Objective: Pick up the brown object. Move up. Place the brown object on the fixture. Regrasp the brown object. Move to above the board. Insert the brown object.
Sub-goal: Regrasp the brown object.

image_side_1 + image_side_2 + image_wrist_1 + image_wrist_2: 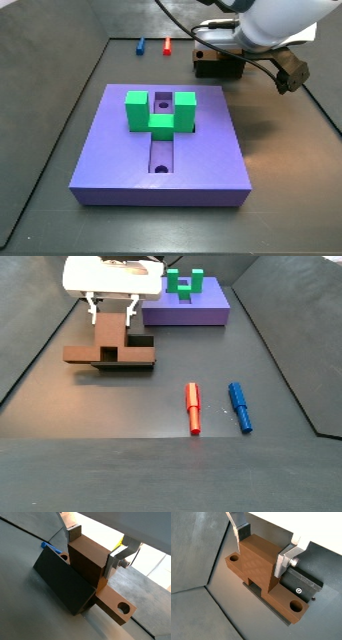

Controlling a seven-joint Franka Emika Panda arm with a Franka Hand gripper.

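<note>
Both wrist views show the gripper (258, 554) with its fingers (286, 560) clamped on the brown object (261, 567), one silver plate on each side of the bar, while the crosspiece and the end with the round hole stick out beyond them. Side views put the gripper (111, 308) low over the fixture (118, 354) on the bench (80, 416), with the brown piece (107, 331) resting on it, well apart from the board (160, 135) and its green block (160, 110); red pen (193, 406) and blue pen (239, 406) lie near.

Dark grey matte floor (80, 456) between low dark side walls (54, 70).
</note>
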